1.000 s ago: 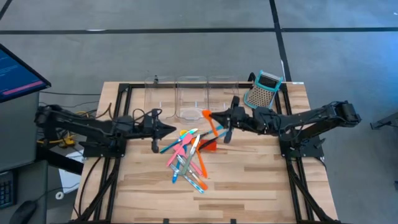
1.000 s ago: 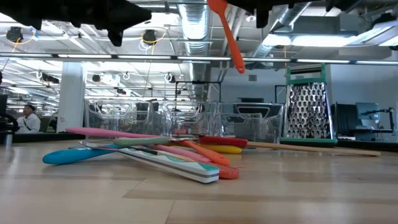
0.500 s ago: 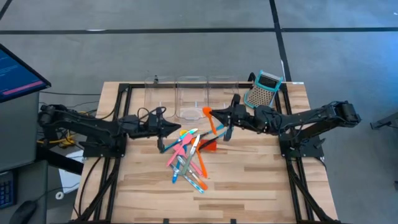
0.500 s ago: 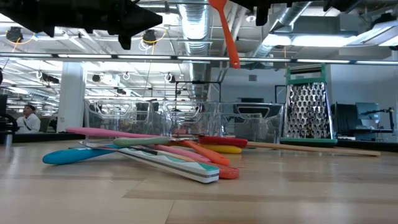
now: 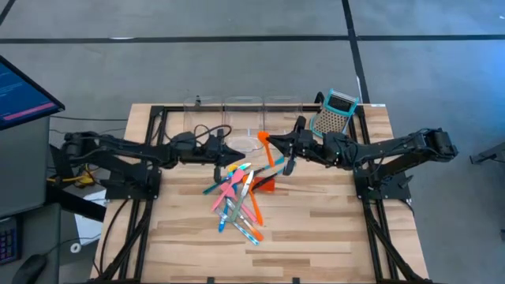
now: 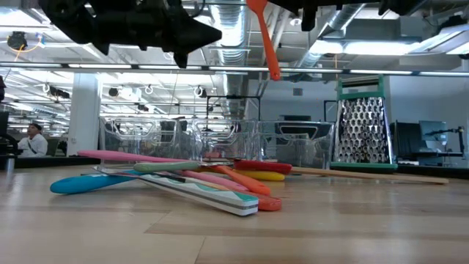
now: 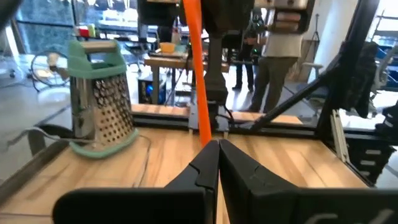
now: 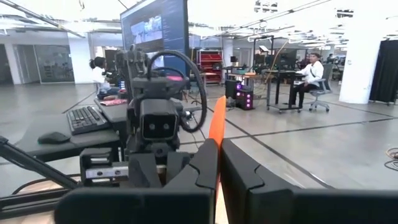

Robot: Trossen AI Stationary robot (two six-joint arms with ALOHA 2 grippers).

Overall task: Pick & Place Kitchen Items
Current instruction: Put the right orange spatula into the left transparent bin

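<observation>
Grippers met above the table's middle in the high view: right gripper (image 5: pixel 268 143) clamped on the orange spatula (image 5: pixel 271 155), left gripper (image 5: pixel 233 154) pinched together just beside it, above the utensil pile (image 5: pixel 238 201). Low view showed the spatula hanging clear of the pile. Left wrist view framed the box grater (image 7: pixel 99 102).

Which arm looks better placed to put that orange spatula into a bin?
The right gripper, probably: it already holds the orange spatula beside the clear bins. The left gripper is shut and empty.
</observation>
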